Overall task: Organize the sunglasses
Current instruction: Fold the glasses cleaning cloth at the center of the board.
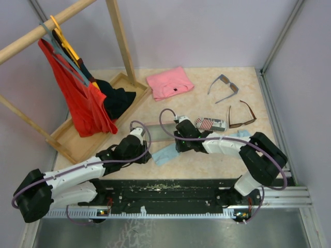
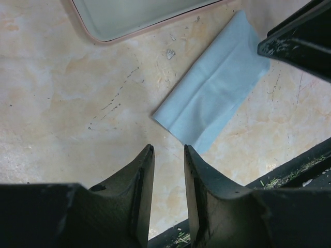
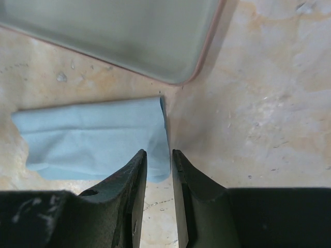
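The grey-blue sunglasses [image 1: 223, 86] lie open at the back right of the table. The thin brown sunglasses [image 1: 242, 117] lie just in front of them. Neither wrist view shows either pair. My left gripper [image 1: 139, 136] [image 2: 168, 149] has its jaws a little apart and empty, low over bare table, short of a light blue cloth [image 2: 212, 98]. My right gripper [image 1: 179, 142] [image 3: 158, 152] has its jaws a little apart, straddling the right edge of the same cloth [image 3: 93, 137] [image 1: 165, 154] without closing on it.
A pink-rimmed oblong case [image 1: 158, 130] [image 2: 139, 15] [image 3: 114, 36] lies between the grippers. A flag-patterned case [image 1: 209, 124] and a second blue cloth [image 1: 239, 134] sit by the right arm. A pink folded item [image 1: 169, 82] lies at the back. A wooden tray [image 1: 77, 137] and a clothes rack [image 1: 119, 36] stand on the left.
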Available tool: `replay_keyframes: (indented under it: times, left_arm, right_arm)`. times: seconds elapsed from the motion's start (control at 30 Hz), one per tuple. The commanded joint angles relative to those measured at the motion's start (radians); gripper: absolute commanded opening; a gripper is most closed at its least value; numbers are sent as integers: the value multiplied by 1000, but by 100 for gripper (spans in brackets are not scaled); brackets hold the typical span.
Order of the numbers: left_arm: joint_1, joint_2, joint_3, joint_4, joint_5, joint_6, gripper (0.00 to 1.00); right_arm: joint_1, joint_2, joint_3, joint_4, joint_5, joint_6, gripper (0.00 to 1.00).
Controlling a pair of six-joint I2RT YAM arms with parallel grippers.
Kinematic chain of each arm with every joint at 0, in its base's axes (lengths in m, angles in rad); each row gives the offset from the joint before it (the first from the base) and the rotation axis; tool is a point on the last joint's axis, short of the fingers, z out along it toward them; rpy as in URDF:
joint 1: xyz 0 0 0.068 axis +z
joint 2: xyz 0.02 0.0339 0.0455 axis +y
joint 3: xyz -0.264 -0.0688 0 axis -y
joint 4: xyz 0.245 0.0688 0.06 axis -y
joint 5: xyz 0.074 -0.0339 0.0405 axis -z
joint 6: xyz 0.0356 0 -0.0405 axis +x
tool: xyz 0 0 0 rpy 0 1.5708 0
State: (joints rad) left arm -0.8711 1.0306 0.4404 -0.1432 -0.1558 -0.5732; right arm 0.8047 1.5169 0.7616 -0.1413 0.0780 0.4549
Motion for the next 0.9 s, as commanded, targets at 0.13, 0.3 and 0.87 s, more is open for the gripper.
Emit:
replay_keyframes:
  times: [0.13,0.3,0.87]
  left_arm:
    - [6,-26,-8,-12,-7,-6,35]
    - [7,-28,-6,-15,-6,-2,35]
    - [12,-101,-24,-56,-18,4,35]
  right_arm:
    - [13,56,52,-62,-46,8,29]
    - [68,111,115,-179,48,13,30]
    - [193,252,175,-388,235,167,0]
